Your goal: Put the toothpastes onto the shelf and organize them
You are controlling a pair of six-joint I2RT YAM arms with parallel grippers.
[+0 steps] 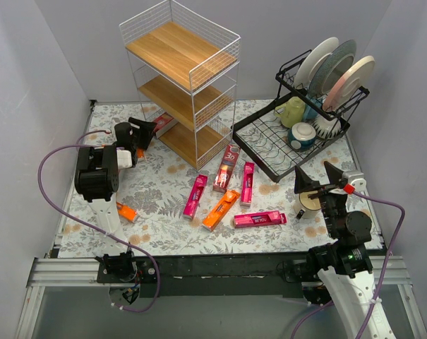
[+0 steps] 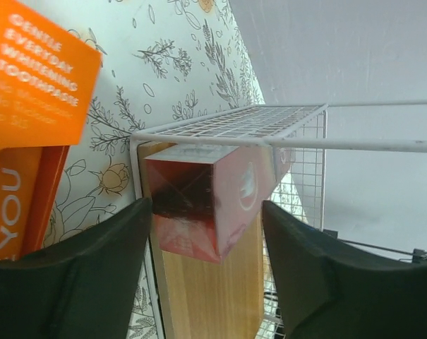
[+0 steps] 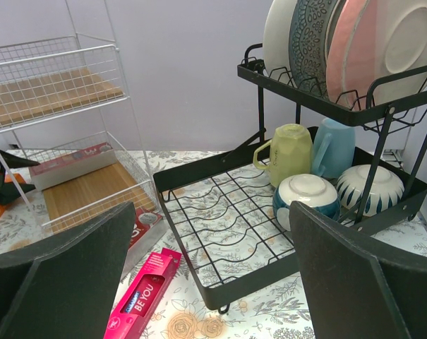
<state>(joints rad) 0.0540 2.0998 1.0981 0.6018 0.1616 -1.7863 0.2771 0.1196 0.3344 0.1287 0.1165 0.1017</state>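
Note:
The shelf point(image 1: 179, 53) stands at the back left. On its bottom board point(image 2: 206, 300) lies a dark red toothpaste box point(image 2: 213, 194), also seen in the right wrist view point(image 3: 72, 157). My left gripper point(image 1: 144, 134) is at that tier, open, its fingers point(image 2: 93, 275) flanking the box's near end with small gaps. One orange box lies left of it. On the table lie pink point(image 1: 195, 195), dark red point(image 1: 227, 168), pink point(image 1: 247, 182), orange point(image 1: 221, 209) and pink point(image 1: 259, 219) boxes. My right gripper point(image 1: 317, 176) hangs open and empty at the right point(image 3: 212, 233).
A black dish rack point(image 1: 259, 152) with plates, mugs and bowls stands at the back right, and its near rim point(image 3: 305, 272) is in front of my right gripper. Another orange box point(image 1: 126, 212) lies under the left arm. Walls close in on both sides.

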